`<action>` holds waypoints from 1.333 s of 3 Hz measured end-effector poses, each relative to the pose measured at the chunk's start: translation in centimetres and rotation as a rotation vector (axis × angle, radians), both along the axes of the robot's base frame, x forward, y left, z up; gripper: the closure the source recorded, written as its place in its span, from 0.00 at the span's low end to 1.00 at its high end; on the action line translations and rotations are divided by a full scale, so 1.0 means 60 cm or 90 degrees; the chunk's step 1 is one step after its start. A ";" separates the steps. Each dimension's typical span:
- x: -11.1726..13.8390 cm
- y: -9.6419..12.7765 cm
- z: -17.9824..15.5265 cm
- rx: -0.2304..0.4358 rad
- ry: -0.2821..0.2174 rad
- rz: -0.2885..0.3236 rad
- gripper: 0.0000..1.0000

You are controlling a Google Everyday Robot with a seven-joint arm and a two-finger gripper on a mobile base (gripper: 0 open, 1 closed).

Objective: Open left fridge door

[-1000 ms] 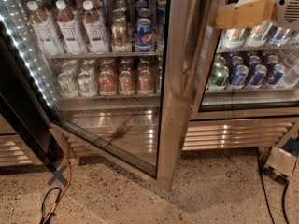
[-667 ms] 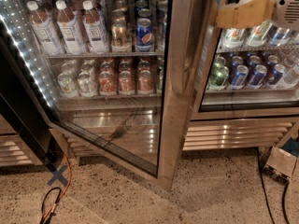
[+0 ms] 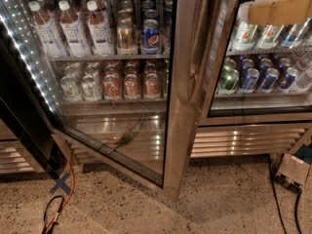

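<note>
wide glass-paned left fridge door with brushed bronze-steel frame [image 3: 187, 96] stands swung outward, its lower rail slanting across the speckled stone floor [image 3: 224, 199]; bare floor lies to its right. beige padded gripper [image 3: 275, 8] hangs top right, before the narrower glass door [image 3: 263, 106]. 1 orange cable [image 3: 70, 179] and thin black cables [image 3: 271, 189] cross the floor.

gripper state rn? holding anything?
Gripper: top right of view, before the right fridge door; open or closed cannot be told, holding nothing. Left fridge door stands open, apart from it.
</note>
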State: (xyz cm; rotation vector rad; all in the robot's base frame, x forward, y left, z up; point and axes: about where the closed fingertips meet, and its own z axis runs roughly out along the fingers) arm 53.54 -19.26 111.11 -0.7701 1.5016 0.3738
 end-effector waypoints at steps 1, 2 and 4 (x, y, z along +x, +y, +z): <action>-0.007 -0.039 0.020 -0.031 -0.016 -0.048 0.00; -0.007 -0.039 0.020 -0.032 -0.016 -0.048 0.00; 0.005 0.005 0.030 -0.022 -0.020 -0.009 0.00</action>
